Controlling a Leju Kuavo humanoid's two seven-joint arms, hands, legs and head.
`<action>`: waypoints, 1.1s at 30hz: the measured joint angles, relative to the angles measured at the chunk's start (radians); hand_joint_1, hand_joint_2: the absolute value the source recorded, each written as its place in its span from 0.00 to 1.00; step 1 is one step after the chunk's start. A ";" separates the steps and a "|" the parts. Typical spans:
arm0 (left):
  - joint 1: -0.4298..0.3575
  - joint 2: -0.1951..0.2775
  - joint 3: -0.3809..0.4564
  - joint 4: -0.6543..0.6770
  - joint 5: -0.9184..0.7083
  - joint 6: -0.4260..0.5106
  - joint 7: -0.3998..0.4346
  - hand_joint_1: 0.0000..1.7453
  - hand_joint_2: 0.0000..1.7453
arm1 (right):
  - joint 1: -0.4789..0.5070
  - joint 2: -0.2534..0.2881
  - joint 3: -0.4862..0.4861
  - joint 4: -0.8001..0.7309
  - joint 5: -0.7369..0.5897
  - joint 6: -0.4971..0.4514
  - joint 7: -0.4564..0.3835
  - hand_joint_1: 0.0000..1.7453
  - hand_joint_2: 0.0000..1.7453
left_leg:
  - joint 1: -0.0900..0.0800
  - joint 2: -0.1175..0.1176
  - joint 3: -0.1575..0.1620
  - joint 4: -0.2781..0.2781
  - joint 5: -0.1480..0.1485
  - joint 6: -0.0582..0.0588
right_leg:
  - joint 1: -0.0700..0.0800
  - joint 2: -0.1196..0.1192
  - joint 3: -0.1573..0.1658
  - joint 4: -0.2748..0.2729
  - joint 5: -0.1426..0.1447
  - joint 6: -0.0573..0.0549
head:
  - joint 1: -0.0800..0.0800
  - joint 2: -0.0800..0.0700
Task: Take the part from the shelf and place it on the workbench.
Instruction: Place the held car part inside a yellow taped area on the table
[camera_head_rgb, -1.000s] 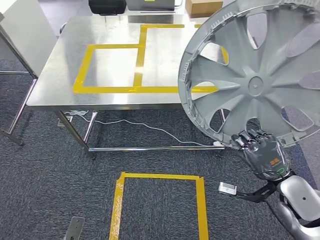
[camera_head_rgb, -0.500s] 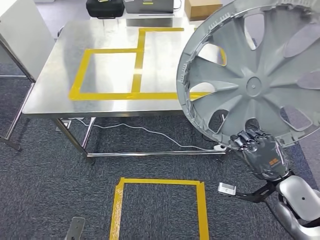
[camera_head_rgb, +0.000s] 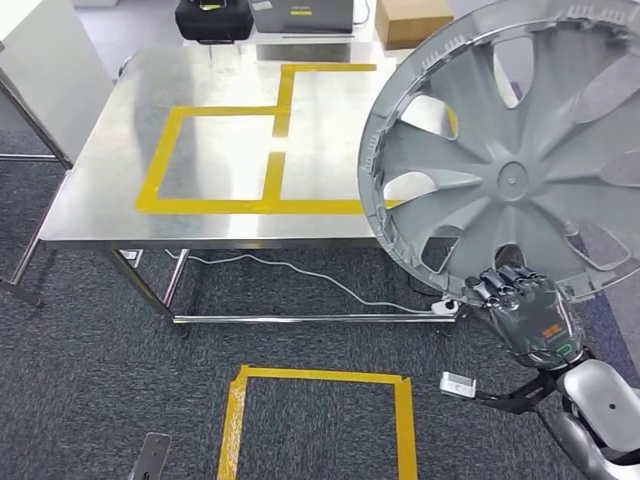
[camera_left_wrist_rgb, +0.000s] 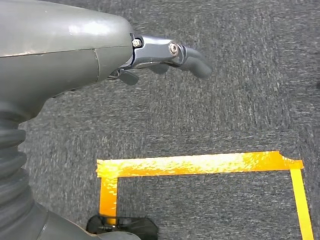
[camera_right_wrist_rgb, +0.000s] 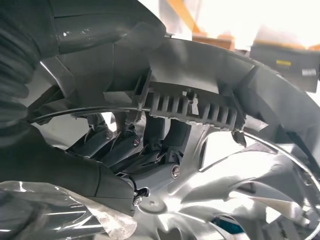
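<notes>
1. Fingers (camera_head_rgb: 504, 283) of the right hand (camera_head_rgb: 528, 315) are curling over the lower rim of the wheel cover (camera_head_rgb: 513, 160) and clamping it, at the lower right of the frame; the right wrist view is showing the dark fingers (camera_right_wrist_rgb: 113, 145) hooked through the cover's ribbed inner edge.
2. Wheel cover is being carried upright and tilted, filling the upper right of the head view. It is overlapping the right end of the workbench (camera_head_rgb: 98, 190) in the picture but is not resting on it.
3. Left hand (camera_left_wrist_rgb: 68, 55) is hanging over the carpet, holding nothing. Its one visible finger (camera_left_wrist_rgb: 188, 56) is reaching forward with a slight bend; whether the others are spread or curled I cannot tell.
4. Change over the last second: the whole scene is sliding in the frame. The workbench's near edge is sitting lower than before, and the yellow floor square (camera_head_rgb: 317, 420) is dropping toward the bottom edge. Reading this as camera motion, i.e. the robot is stepping closer to the bench. The hold on the cover is looking unchanged.
5. Judgement: pick-up is done, carry phase is under way. The yellow taped outline (camera_head_rgb: 219, 155) on the benchtop is likely the drop zone; it lies to the upper left of the cover.
</notes>
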 joint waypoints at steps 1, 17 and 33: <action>0.000 0.000 0.000 0.000 0.000 0.000 0.000 0.00 1.00 | 0.001 0.000 0.000 0.000 0.000 0.001 0.000 1.00 1.00 | 0.000 0.001 0.003 0.001 -0.005 -0.005 | -0.001 0.001 0.003 -0.001 -0.003 -0.006 | -0.003 0.000; 0.001 0.000 -0.001 0.000 -0.001 -0.005 -0.001 0.00 1.00 | 0.002 -0.004 -0.002 -0.005 0.000 0.007 0.000 1.00 1.00 | -0.010 0.006 -0.077 0.009 0.072 0.033 | 0.006 0.001 0.093 -0.016 -0.083 0.000 | -0.009 0.000; -0.002 -0.005 -0.007 0.000 -0.007 -0.008 0.000 0.00 1.00 | -0.006 -0.015 0.000 -0.005 -0.001 0.028 -0.004 1.00 1.00 | -0.005 0.005 -0.006 0.026 -0.021 -0.005 | -0.002 0.000 0.022 -0.010 -0.011 -0.015 | 0.006 0.000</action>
